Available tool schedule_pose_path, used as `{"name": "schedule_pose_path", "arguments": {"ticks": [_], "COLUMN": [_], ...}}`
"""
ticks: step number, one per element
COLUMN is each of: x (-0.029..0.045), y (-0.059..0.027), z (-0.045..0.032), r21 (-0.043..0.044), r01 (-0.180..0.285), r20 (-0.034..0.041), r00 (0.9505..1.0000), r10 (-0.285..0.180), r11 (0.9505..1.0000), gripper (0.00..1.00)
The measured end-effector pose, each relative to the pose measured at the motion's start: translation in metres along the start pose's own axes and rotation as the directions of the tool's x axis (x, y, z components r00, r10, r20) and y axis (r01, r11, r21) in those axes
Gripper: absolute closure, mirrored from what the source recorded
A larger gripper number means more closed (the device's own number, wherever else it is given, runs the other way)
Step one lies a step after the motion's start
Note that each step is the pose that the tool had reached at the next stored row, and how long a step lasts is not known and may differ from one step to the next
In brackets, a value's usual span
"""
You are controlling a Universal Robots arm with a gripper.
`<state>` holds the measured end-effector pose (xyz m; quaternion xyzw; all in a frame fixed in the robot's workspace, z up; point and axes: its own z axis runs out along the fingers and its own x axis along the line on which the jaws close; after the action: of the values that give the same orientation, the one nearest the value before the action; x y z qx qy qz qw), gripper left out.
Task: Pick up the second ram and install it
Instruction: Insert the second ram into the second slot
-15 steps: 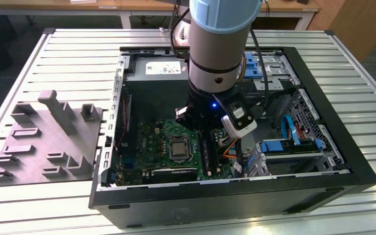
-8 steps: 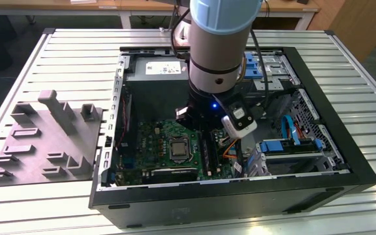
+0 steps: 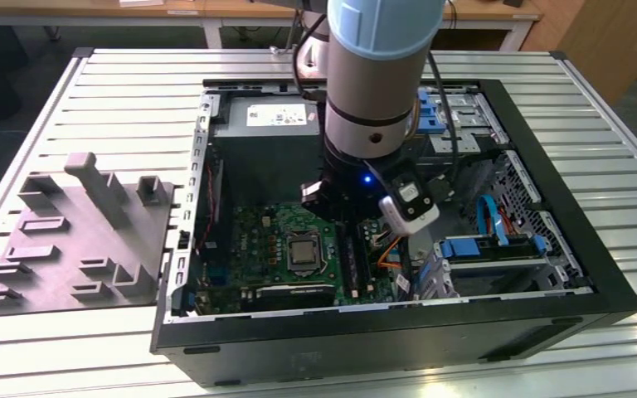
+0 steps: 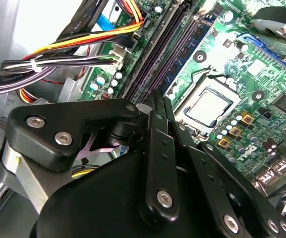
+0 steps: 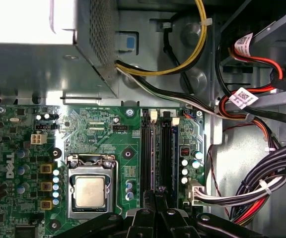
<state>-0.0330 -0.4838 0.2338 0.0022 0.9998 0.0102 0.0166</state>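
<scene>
My gripper (image 3: 344, 206) is down inside the open computer case (image 3: 584, 274), over the black memory slots (image 5: 151, 153) beside the square silver socket (image 5: 90, 191) of the green motherboard (image 3: 265, 240). Its fingers stand shut, tips pressed together, in both wrist views (image 5: 158, 194) (image 4: 159, 99). The second ram (image 5: 174, 153), a thin bluish-green strip, stands on edge in a slot and runs away from my fingertips; in the second wrist view it (image 4: 187, 52) ends right beside them. Whether the tips touch it is hidden.
Bundled cables (image 5: 267, 183) (image 4: 58, 54) lie close to the slots on the side away from the socket. The grey power supply (image 3: 263, 124) stands beyond the board, and a drive cage with blue parts (image 3: 496, 249) is at the exterior view's right. A grey moulded fixture (image 3: 75, 240) lies outside the case.
</scene>
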Motion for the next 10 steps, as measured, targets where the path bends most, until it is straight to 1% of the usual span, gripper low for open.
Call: {"name": "schedule_pose_path", "arguments": {"ticks": [4,6,10], "x": [-0.0008,-0.0009,-0.0008], "y": [0.0,-0.0001,-0.0001], "z": [0.0017,0.0024,0.0029], "r21": [-0.0012,-0.004,-0.0057], "r01": [0.0,0.0,0.0], "r20": [0.0,0.0,0.0], "r00": [1.0,1.0,1.0], "r10": [0.0,0.0,0.0], "r11": [1.0,1.0,1.0], "gripper": [0.88,0.88,0.88]}}
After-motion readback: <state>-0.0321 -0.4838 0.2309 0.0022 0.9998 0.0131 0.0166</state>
